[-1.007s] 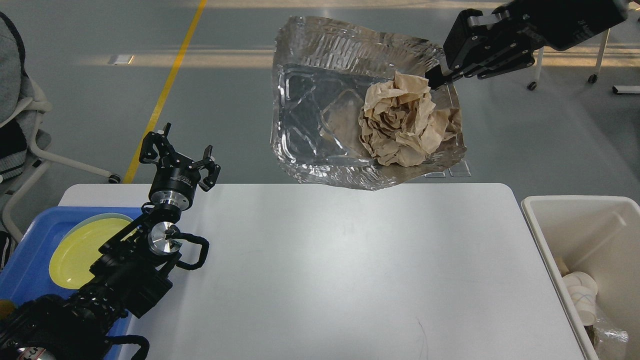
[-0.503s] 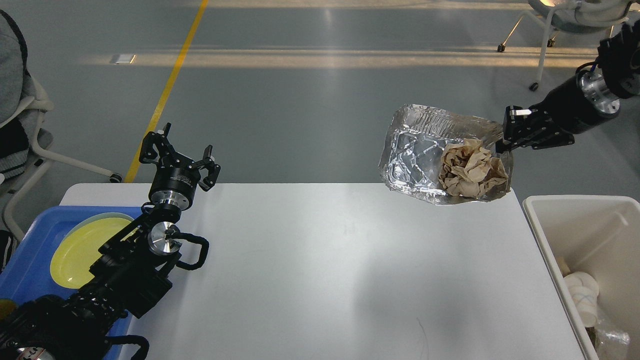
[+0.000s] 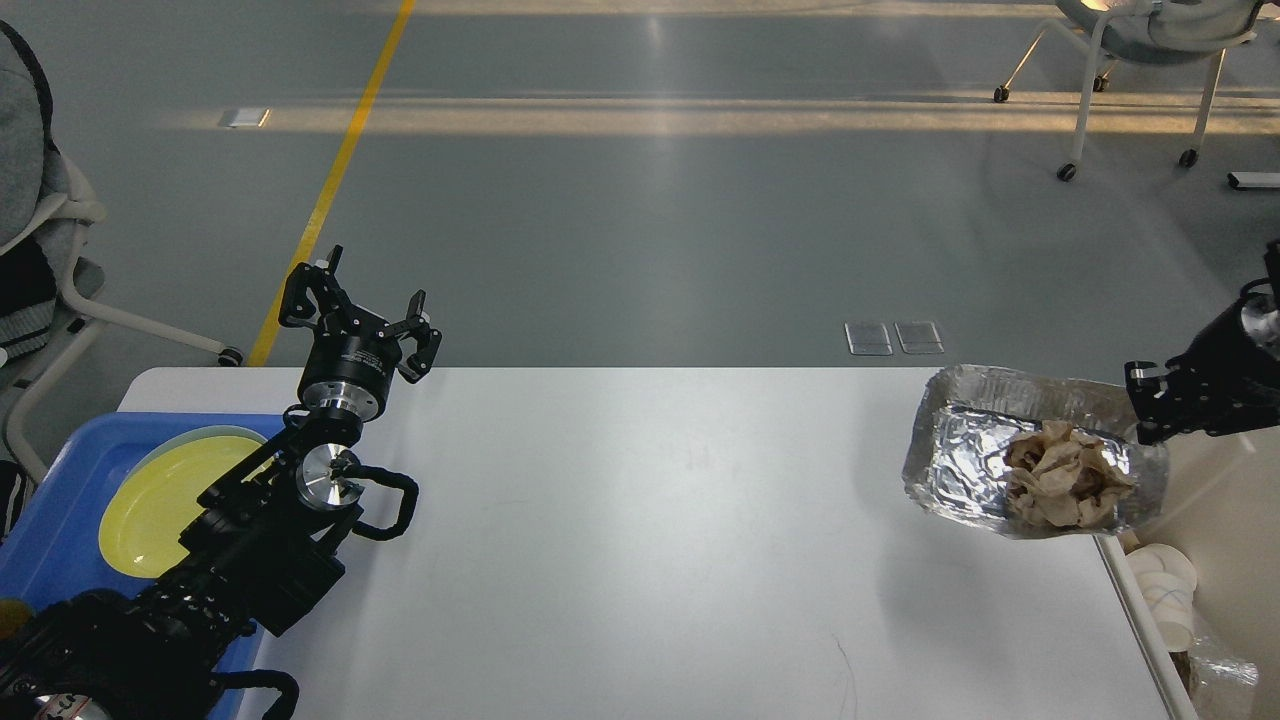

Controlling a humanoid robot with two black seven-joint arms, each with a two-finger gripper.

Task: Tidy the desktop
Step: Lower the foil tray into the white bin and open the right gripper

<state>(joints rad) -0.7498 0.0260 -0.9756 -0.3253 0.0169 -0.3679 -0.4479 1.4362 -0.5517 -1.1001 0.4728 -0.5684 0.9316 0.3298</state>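
Over the desk's [image 3: 620,520] right edge, my right pincer [image 3: 1145,425] pinches a foil tray [image 3: 965,465] by its far rim, w/ a paper wad [image 3: 1065,485] sitting in the low end. Tray hangs tilted, partly over the desk, partly over the bin [image 3: 1215,520] beside it. Left pincer [image 3: 360,315] is spread, holding nothing, off to the right of the blue tray [image 3: 60,530] w/ a yellow plate [image 3: 160,495]. Risks, as I judge them: foil is flimsy, so the rim may bend or slip from my grip; if tilt grows before I'm fully over the bin, the wad could roll out onto the desk or floor. Cups [image 3: 1165,585] already lie in the bin.
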